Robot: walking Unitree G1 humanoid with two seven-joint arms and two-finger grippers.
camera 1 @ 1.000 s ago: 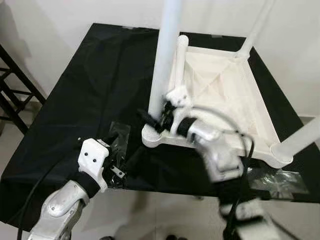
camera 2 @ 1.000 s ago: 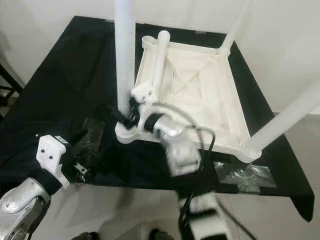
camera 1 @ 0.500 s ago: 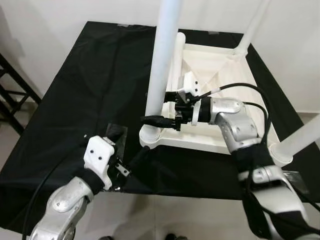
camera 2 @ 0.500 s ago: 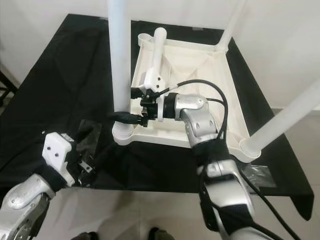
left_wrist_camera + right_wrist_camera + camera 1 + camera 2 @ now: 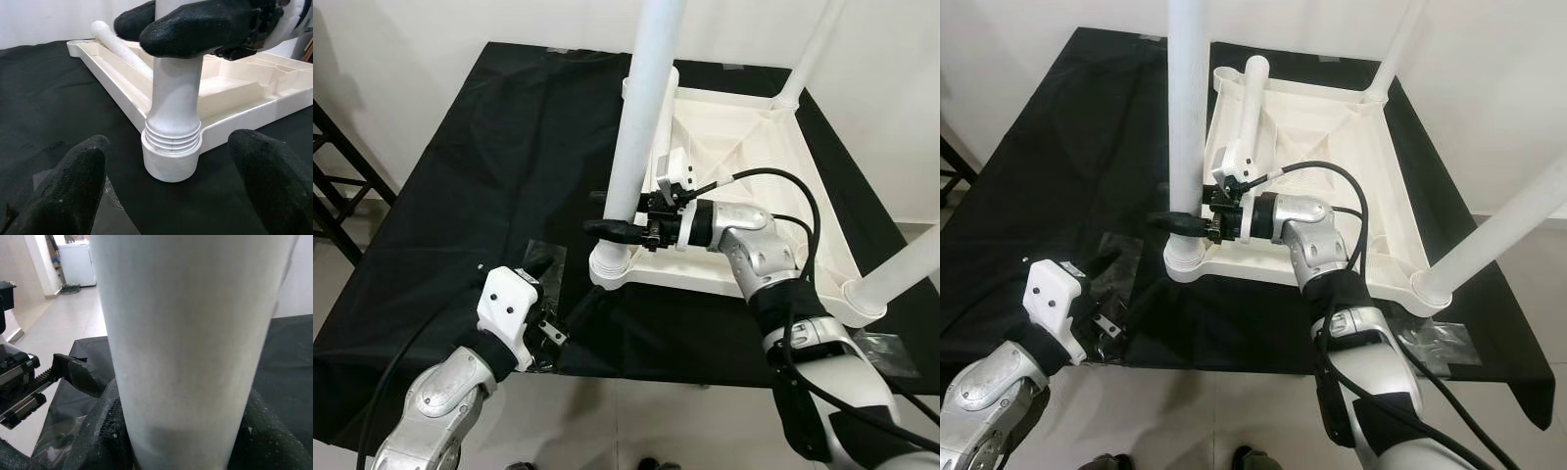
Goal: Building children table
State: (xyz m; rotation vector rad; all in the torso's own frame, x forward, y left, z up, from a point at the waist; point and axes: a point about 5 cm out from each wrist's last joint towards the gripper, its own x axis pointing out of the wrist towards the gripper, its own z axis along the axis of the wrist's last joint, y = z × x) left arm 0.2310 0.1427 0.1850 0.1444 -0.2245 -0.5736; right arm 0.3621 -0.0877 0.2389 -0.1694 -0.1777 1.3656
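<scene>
A white tabletop (image 5: 749, 132) lies upside down on a black cloth-covered table (image 5: 499, 147). Three white legs stand up from its corners. My right gripper (image 5: 607, 217) is shut on the near-left leg (image 5: 641, 108) just above its corner socket (image 5: 171, 164); in the right wrist view the leg (image 5: 190, 333) sits between my fingers (image 5: 100, 435). A loose leg (image 5: 1251, 103) lies inside the tabletop along its left rim. My left gripper (image 5: 560, 286) hovers open low over the cloth, a short way in front of that socket, with nothing held.
Clear plastic patches lie on the cloth by my left gripper (image 5: 546, 266) and at the near right corner (image 5: 886, 345). A black rack (image 5: 340, 186) stands to the left of the table. The near-right leg (image 5: 906, 274) leans out over the table's edge.
My right arm has swung up and forward, and its fingers have closed round the near-left leg. The left gripper has stayed put.
</scene>
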